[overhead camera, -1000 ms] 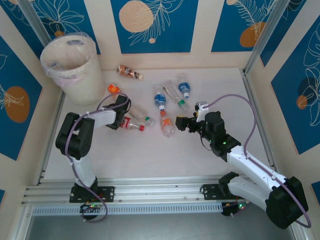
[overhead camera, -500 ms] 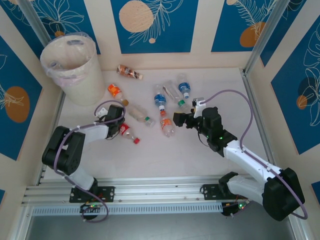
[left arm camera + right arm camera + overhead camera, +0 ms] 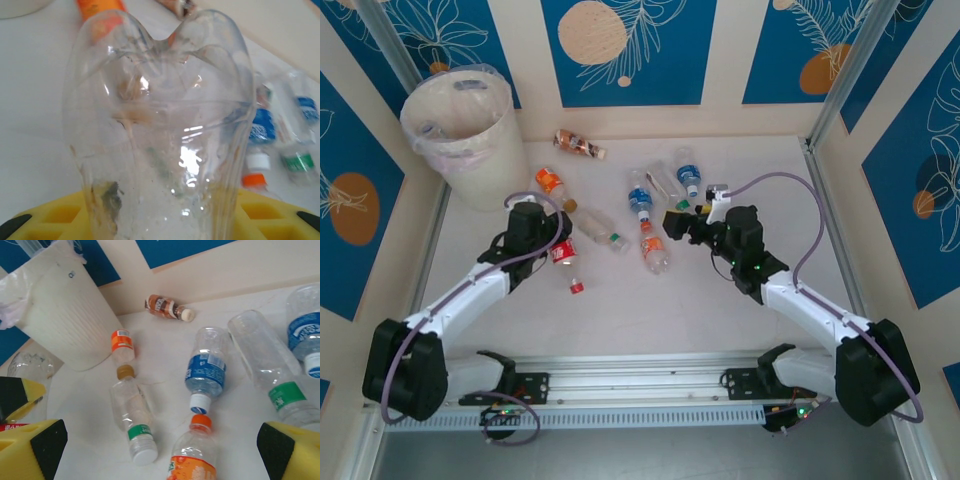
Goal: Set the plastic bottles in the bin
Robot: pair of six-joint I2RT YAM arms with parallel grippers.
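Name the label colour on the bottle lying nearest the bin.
Orange label, clearest in right wrist view.

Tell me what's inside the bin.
In the top view, the bin holds its translucent bag liner and a few clear shapes near the rim, likely plastic bottles. The bottom is hidden by the bin's own wall and the crumpled bag.

— Where does the top camera sit?
— High above and behind both arm bases (image 3: 505, 385), facing down on the whole bench (image 3: 650, 320) and the bin (image 3: 485, 170).
— And the wrist cameras?
— The left looks forward, pressed close against a clear bottle (image 3: 160, 125). The right looks low across the bench toward the bin, sharing the scattered bottles (image 3: 205, 367) with the top view.
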